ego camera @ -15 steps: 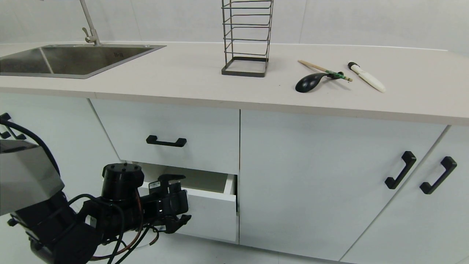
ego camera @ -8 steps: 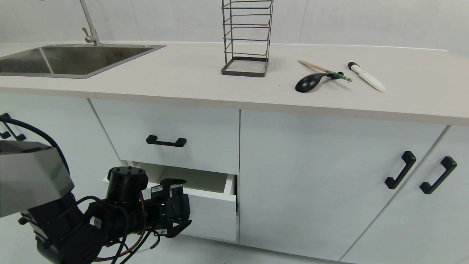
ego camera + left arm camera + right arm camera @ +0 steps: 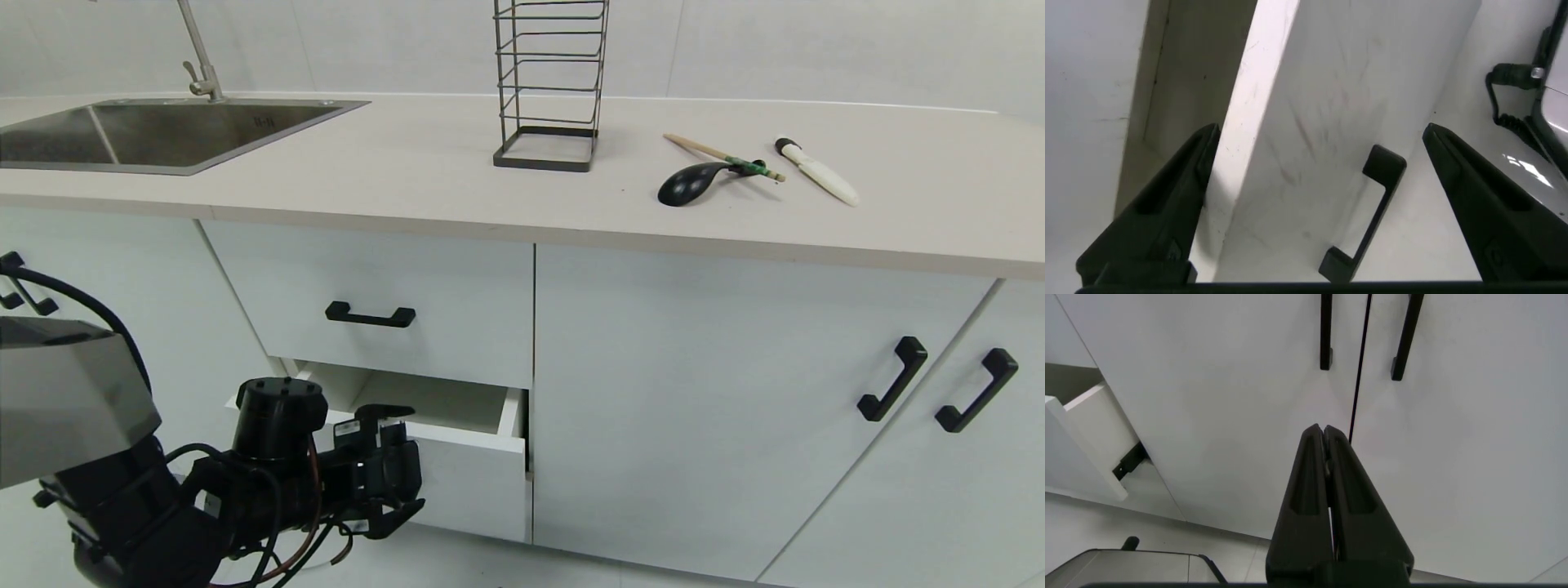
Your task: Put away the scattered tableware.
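Observation:
On the countertop at the right lie a black spoon point(image 3: 690, 182), a pair of chopsticks point(image 3: 723, 156) resting across its handle, and a white knife point(image 3: 816, 171) with a black grip. Low down, my left gripper point(image 3: 400, 461) is open in front of the partly open lower drawer point(image 3: 478, 474). In the left wrist view, the drawer's black handle point(image 3: 1365, 212) lies between the wide-apart fingers point(image 3: 1167, 216) of the left gripper point(image 3: 1320, 139), untouched. My right gripper point(image 3: 1325, 431) is shut on nothing and faces the cabinet doors point(image 3: 1249, 416).
A tall wire rack point(image 3: 551, 82) stands mid-counter, with a sink point(image 3: 163, 135) and tap at the left. The upper drawer point(image 3: 371, 314) is closed. Two cabinet doors with black handles point(image 3: 892, 378) are at the right.
My left arm dipped a little, staying in front of the lower drawer. The drawer and the tableware have not moved.

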Controlling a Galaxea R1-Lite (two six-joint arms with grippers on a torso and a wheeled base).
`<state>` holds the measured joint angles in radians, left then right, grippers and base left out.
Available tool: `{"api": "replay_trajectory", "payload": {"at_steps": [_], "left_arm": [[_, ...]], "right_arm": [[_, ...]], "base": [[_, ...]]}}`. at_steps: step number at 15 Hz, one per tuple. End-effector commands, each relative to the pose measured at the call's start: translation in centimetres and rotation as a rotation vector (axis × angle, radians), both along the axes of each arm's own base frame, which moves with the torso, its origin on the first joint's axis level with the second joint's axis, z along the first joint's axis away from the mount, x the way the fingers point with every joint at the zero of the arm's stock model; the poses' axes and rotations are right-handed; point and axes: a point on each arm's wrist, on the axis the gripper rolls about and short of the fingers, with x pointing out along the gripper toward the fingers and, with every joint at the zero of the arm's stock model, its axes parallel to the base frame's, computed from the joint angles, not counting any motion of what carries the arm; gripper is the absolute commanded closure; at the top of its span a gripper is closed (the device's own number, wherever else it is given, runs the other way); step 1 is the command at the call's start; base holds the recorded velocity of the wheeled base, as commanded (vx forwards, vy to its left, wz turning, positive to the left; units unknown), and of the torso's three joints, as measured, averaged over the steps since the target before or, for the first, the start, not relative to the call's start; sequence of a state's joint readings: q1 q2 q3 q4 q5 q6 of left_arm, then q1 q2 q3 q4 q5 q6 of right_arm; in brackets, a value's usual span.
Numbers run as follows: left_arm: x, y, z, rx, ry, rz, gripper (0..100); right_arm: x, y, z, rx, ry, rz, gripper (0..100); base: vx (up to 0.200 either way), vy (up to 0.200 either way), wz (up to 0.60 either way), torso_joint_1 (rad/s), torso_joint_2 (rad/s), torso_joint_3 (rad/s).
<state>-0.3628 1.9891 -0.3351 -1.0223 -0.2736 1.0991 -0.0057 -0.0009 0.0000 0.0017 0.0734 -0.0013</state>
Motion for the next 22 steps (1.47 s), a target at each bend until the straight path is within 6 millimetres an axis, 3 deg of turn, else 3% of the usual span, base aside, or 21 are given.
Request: {"api": "replay_trajectory", "payload": {"at_steps": [1,3,6,11,16,22], "left_arm": [[-1.6,0.2,0.8,0.0,-0.007,-0.015,0],[-3.5,0.3,1.4,-0.001,-0.002,-0.041,0],[-8.2,-0.6,2.2,-0.004,0.005,-0.181,0],[-11.4,-0.3,2.1,0.015,0.033,-0.261,0],[-11.3,-0.4,2.3,-0.009,0.052,-0.245,0],[-11.7,-2.6,5.7,-0.242,0.026,-0.234,0]], "right_arm": [[0.0,0.0,0.0,-0.002,0.001,0.0,100],[0.0,0.0,0.0,0.0,0.001,0.0,100],[0.0,0.0,0.0,0.0,0.001,0.001,100],[0.0,0.0,0.0,0.0,0.001,0.0,100],[0.0,0.0,0.0,0.0,0.001,0.001,100],[0.0,0.0,0.0,0.0,0.001,0.001,100]], "base": [[0.0,0.0,0.0,0.0,0.0,0.0],[0.0,0.0,0.0,0.0,0.0,0.0],[0.0,0.0,0.0,0.0,0.0,0.0],[0.0,0.0,0.0,0.0,0.0,0.0],[0.0,0.0,0.0,0.0,0.0,0.0],[0.0,0.0,0.0,0.0,0.0,0.0]]}}
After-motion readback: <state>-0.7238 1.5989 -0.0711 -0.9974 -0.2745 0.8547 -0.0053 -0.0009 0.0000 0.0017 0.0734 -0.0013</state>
